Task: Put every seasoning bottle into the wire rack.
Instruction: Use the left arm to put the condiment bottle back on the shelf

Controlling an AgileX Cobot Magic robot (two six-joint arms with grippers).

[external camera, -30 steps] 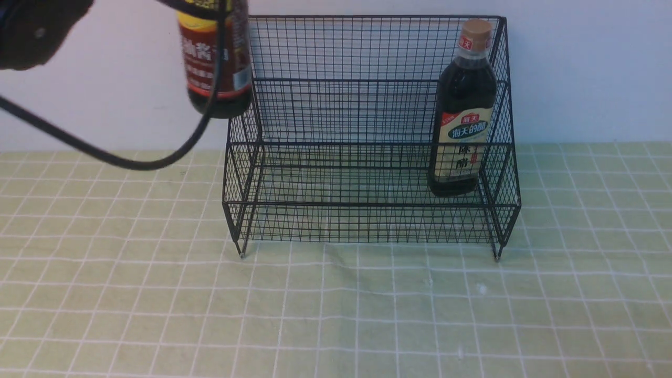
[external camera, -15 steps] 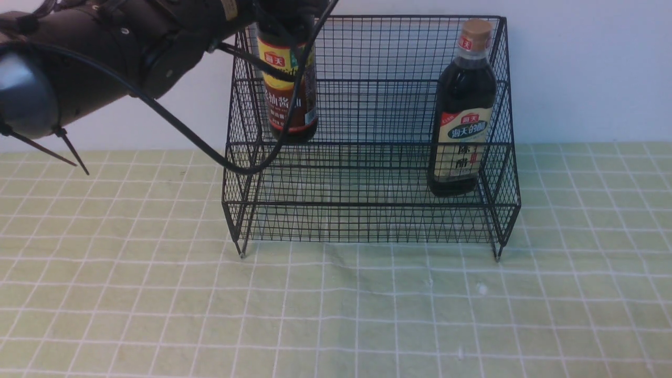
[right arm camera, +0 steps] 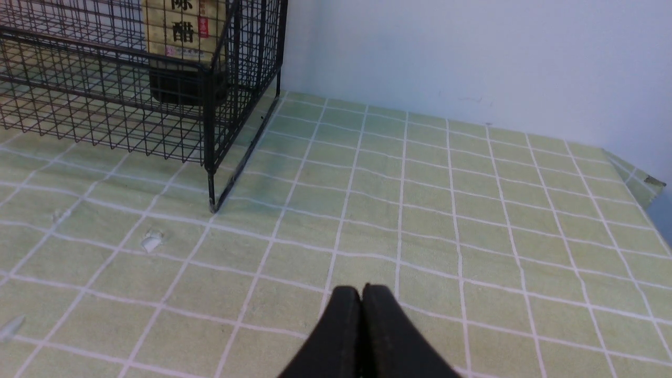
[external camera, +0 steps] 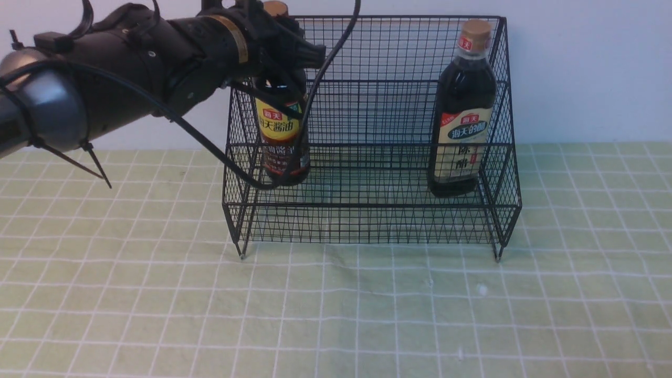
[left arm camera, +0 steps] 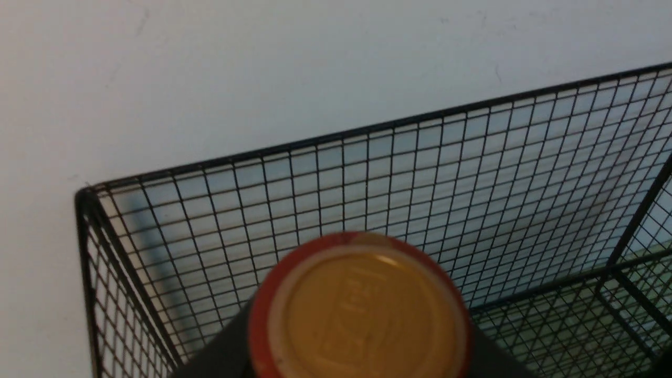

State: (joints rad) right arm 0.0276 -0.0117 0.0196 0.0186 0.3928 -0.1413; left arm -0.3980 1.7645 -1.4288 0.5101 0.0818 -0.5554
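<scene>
The black wire rack (external camera: 367,79) stands against the back wall. My left gripper (external camera: 279,55) reaches in from the left and is shut on the neck of the slim seasoning bottle (external camera: 278,131), which hangs upright inside the rack's left end. Its base is low over the lower tier, and I cannot tell whether it touches. The left wrist view shows its yellow, red-rimmed cap (left arm camera: 359,315) in front of the rack's back mesh (left arm camera: 420,173). The larger bottle (external camera: 464,126) stands in the right end. My right gripper (right arm camera: 361,294) is shut and empty over the cloth.
A green checked cloth (external camera: 336,304) covers the table. In the right wrist view the rack's front right leg (right arm camera: 211,199) and the larger bottle's base (right arm camera: 181,79) lie ahead, and the table's corner (right arm camera: 643,184) is far off. A black cable (external camera: 210,149) loops below the left arm.
The left arm has carried the slim bottle rightward over the rack's left side and lowered it inside. The larger bottle and the right gripper have not moved.
</scene>
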